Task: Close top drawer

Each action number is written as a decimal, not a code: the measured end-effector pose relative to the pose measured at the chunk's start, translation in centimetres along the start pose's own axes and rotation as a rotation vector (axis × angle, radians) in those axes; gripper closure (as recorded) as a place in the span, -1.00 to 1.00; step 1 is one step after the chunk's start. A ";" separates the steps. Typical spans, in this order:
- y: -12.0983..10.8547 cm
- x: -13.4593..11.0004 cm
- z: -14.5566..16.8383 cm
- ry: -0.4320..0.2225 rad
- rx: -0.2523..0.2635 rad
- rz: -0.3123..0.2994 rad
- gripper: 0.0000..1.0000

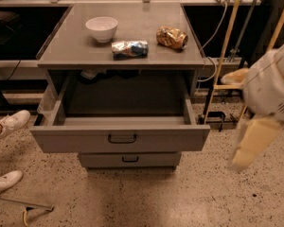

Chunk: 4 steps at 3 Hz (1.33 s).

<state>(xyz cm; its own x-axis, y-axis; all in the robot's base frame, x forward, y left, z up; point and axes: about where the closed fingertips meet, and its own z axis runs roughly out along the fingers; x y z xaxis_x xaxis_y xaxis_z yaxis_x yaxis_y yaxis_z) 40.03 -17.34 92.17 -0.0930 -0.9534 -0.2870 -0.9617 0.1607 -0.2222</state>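
Observation:
The top drawer (80, 140) of the grey cabinet is pulled far out toward me, and its deep inside (123, 98) is empty but for a few things at the back. Its flat grey front carries a small black handle (122, 138) at the centre. My arm (270, 84) hangs in from the right edge, blurred. The cream gripper (248, 148) points down over the floor, to the right of the drawer's front corner and apart from it. It holds nothing that I can see.
On the cabinet top (66, 51) stand a white bowl (102, 28), a blue and silver packet (129, 48) and a brown bag (172, 37). A lower drawer (130, 160) is shut. A person's white shoes (9, 123) are at the left. Yellow poles (226, 60) and cables stand at the right.

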 end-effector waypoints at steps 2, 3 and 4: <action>9.2 -10.5 16.6 -0.265 -0.221 -0.024 -1.00; 15.5 -12.1 28.6 -0.238 -0.425 0.035 -1.00; 18.4 -11.3 38.5 -0.173 -0.521 0.131 -1.00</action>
<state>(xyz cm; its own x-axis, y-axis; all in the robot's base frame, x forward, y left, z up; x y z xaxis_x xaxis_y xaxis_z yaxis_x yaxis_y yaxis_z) 33.35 6.18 55.40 -0.2186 -0.8712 -0.4395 -0.9494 0.0858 0.3022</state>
